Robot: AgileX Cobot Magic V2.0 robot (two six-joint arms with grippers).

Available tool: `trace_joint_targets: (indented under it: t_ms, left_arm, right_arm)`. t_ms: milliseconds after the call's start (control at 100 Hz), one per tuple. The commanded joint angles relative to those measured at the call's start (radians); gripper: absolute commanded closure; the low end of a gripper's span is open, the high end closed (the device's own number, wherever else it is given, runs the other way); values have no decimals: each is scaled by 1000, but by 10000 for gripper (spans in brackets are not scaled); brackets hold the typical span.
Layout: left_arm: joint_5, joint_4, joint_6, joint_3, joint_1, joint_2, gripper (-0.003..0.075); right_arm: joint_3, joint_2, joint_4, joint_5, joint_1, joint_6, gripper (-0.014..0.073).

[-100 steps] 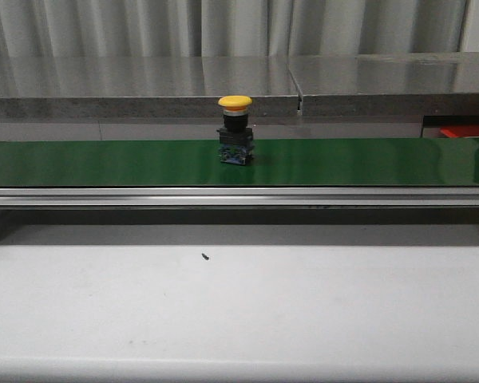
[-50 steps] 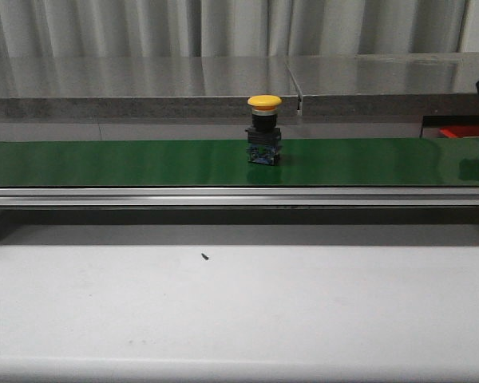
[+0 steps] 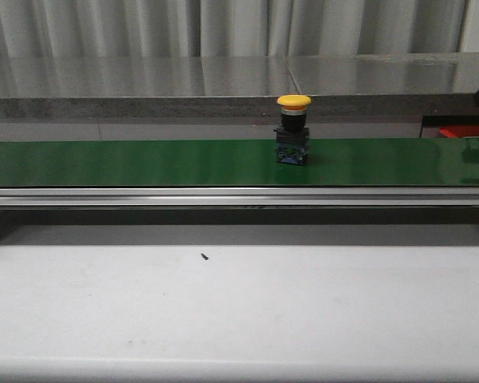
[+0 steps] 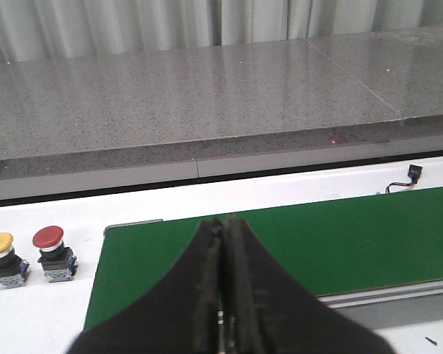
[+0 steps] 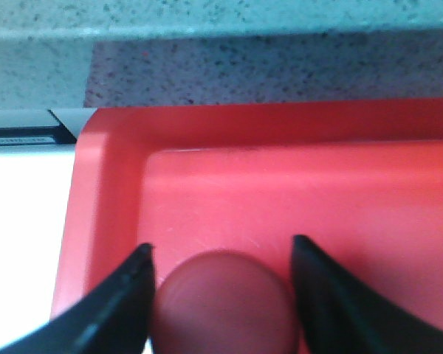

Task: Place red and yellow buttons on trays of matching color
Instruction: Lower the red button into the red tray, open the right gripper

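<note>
Left wrist view shows two spare buttons waiting off the left end of the conveyor belt (image 4: 340,236): a yellow-capped spare button (image 4: 3,254) and, just beside it, a red-capped spare button (image 4: 52,252), both upright on the white surface, probably queued for feeding onto the belt. The left gripper (image 4: 223,295) hangs above the belt's left end with its fingers pressed together and nothing between them, idle by the look of it.

On the front view a yellow button (image 3: 293,130) stands upright on the green belt, a little right of its middle, toward the back edge; no gripper is near it, and no yellow tray is in view. Judging by its place, it is meant to be picked further right.

At the belt's right end the right gripper (image 5: 220,254) hovers over the red tray (image 5: 111,169), fingers spread either side of a red button (image 5: 225,302) without touching it. The button sits in the tray near its left wall, so that button looks delivered.
</note>
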Motion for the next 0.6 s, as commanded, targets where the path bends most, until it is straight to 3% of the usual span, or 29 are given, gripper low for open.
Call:
trace_joint_targets:
  t_ms: [0,90,310,590]
  left_arm:
    - [-72,-14,1,-25,-5,3,739]
    - [-72,-14,1,-25,-5,3,739]
    - [-72,-14,1,-25,-5,3,739]
    - [-72,-14,1,-25,-5,3,739]
  right_arm:
    - [-33,-78,10,-53,-7,-1,40]
    - [-33,-91,10,-50,-7,-1,-22]
    - [-41,-183,10,-20,-7,-1,-26]
    - [-39,-337,8,221,-7,-9,-25]
